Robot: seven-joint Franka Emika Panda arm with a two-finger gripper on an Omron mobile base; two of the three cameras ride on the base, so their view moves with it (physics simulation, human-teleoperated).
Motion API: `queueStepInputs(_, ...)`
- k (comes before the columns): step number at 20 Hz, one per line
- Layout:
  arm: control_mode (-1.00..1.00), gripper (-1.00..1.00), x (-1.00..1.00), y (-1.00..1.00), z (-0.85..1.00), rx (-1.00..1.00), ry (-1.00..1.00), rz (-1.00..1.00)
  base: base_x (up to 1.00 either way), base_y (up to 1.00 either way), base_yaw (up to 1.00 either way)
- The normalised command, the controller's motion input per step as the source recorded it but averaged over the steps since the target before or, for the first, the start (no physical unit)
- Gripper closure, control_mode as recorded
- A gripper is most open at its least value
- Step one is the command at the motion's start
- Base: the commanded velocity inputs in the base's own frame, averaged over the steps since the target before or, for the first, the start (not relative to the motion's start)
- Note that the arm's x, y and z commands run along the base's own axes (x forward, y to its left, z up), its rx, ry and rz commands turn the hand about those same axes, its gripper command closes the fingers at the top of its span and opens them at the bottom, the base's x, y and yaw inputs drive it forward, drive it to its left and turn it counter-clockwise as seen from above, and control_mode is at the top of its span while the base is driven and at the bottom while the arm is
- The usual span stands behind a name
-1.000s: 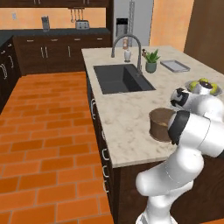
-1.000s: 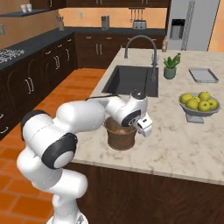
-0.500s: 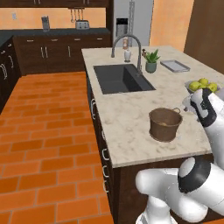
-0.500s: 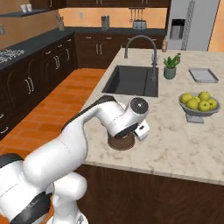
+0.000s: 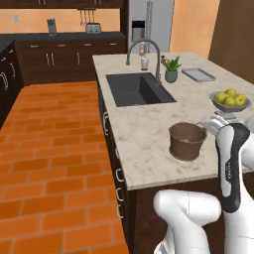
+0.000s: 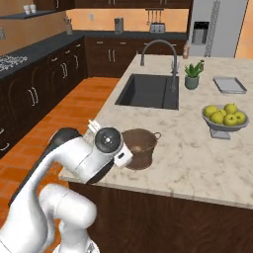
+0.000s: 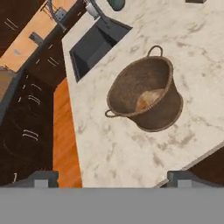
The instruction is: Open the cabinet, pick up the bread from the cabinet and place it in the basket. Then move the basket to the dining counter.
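The basket [image 7: 146,94], bread [image 7: 148,99] inside, stands near the dining counter [image 5: 149,134] front edge, bare stone around it, gripper [image 7: 111,178] fingers spread apart in front of it.

You have the basket [image 5: 187,141] standing upright on the dining counter [image 5: 144,134], near the tabletop's front edge and in front of the sink [image 5: 137,88]. The bread [image 7: 148,99] lies inside it, on the bottom. The faucet [image 5: 144,49] and a potted plant [image 5: 171,69] stand to the right of the sink, a tray [image 5: 198,75] beside the plant. The fruit bowl [image 5: 229,100] sits to the basket's right, well apart. The gripper [image 7: 111,178] hangs in front of the basket, clear of it.
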Motion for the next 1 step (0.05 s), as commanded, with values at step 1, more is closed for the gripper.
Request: queueStepInputs(1,-1.00,-1.00,-1.00,0.34,1.00,0.01,-0.19,0.20,0.00,0.00,0.00)
